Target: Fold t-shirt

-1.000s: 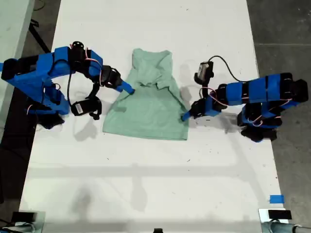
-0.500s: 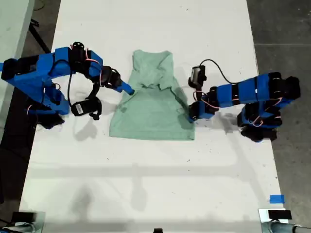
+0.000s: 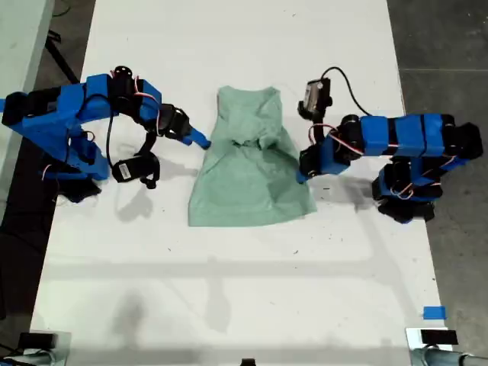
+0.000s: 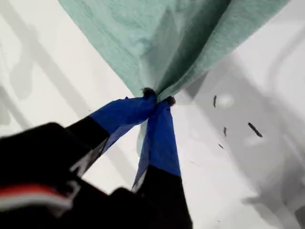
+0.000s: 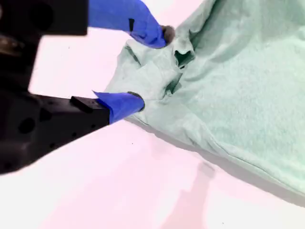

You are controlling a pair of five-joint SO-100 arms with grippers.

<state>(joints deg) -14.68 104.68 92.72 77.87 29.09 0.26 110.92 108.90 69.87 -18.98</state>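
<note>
The pale mint-green t-shirt [image 3: 248, 179] lies on the white table, bunched at its middle, with its hem spread toward the near edge. My first gripper [image 3: 300, 175] is on the arm at the exterior view's right and is shut on the shirt's side edge. In its wrist view the blue fingertips [image 4: 157, 99] pinch a gathered corner of the t-shirt [image 4: 162, 38]. My second gripper [image 3: 200, 141], on the arm at the exterior view's left, stands open at the shirt's other side. Its two blue tips [image 5: 145, 67] straddle the crumpled edge of the t-shirt [image 5: 238, 86].
The white table [image 3: 229, 290] runs up the middle of the exterior view, with dark floor at both of that view's sides. The two blue arm bases stand at the table's side edges. A bit of blue tape [image 3: 433, 313] lies at the exterior view's lower right.
The t-shirt has slid toward the exterior view's right and a little nearer, dragged by my first gripper. The second arm has stayed still, so the shirt's edge has drawn away from it.
</note>
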